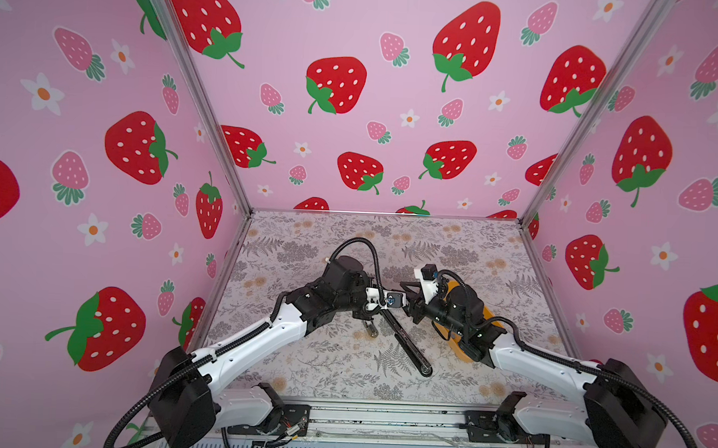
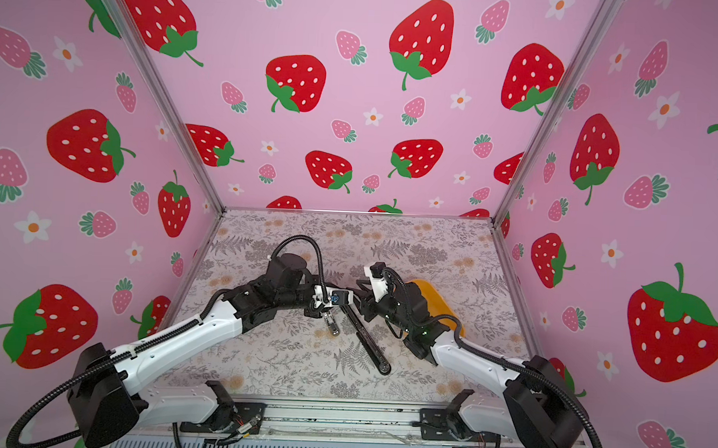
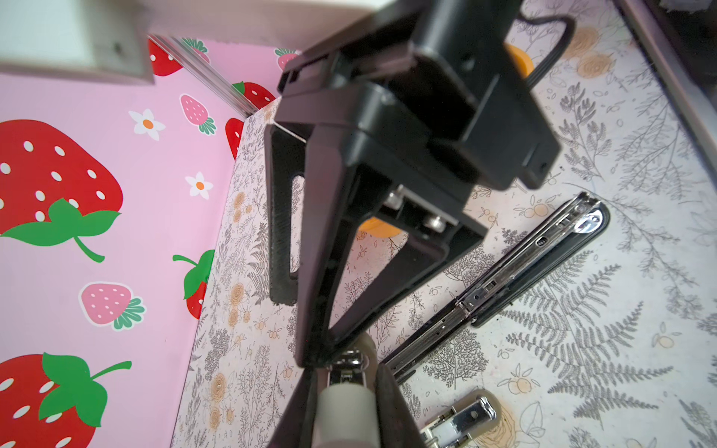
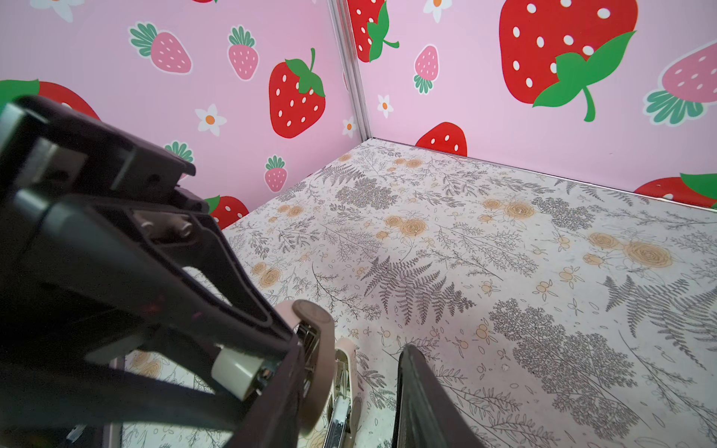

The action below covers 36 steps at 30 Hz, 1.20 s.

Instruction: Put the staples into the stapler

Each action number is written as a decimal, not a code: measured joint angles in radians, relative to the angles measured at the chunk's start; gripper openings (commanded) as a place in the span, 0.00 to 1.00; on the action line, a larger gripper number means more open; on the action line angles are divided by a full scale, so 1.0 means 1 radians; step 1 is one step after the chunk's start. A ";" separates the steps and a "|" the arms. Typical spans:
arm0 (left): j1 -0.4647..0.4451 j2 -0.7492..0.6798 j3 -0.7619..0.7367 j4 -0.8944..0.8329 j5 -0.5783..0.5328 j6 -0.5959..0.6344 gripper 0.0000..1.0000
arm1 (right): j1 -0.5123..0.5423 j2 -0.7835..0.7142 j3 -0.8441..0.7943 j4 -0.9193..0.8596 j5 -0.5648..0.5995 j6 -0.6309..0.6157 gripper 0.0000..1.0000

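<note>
A long black stapler (image 1: 410,346) (image 2: 372,348) (image 3: 516,267) lies opened out flat on the floral table, its metal channel facing up. My left gripper (image 1: 370,322) (image 3: 345,382) is shut on the raised top of a small beige stapler (image 4: 314,349); its base (image 3: 459,419) hangs above the table. My right gripper (image 1: 403,306) (image 4: 349,411) reaches in from the right. Its jaws stand apart, with the beige stapler's metal channel (image 4: 341,391) between them and untouched by the fingers. I cannot make out any staples.
An orange dish (image 1: 484,318) (image 2: 425,290) sits on the table, largely hidden under my right arm. The pink strawberry walls (image 1: 101,180) close in the left, back and right. The arm bases stand along the front rail (image 1: 382,417).
</note>
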 measured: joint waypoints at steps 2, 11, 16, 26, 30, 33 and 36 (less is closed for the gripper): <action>0.008 -0.005 -0.002 0.000 0.016 -0.007 0.00 | 0.002 0.008 0.005 0.007 0.000 0.000 0.42; 0.029 -0.023 -0.002 0.017 0.089 -0.027 0.00 | 0.001 0.030 0.011 -0.002 0.034 -0.002 0.34; 0.031 -0.055 -0.002 0.051 0.134 -0.033 0.00 | -0.004 0.060 0.011 -0.037 0.060 -0.004 0.34; 0.053 -0.032 0.008 0.053 0.164 -0.060 0.00 | -0.004 0.003 -0.008 -0.076 0.122 -0.037 0.50; 0.068 -0.021 0.014 0.050 0.208 -0.069 0.00 | -0.004 -0.107 -0.109 0.024 0.093 -0.113 0.70; 0.075 -0.019 0.028 0.029 0.256 -0.068 0.00 | 0.007 -0.185 -0.261 0.199 0.023 -0.207 0.80; 0.076 -0.018 0.041 0.005 0.315 -0.053 0.00 | 0.028 -0.219 -0.356 0.287 -0.018 -0.279 0.76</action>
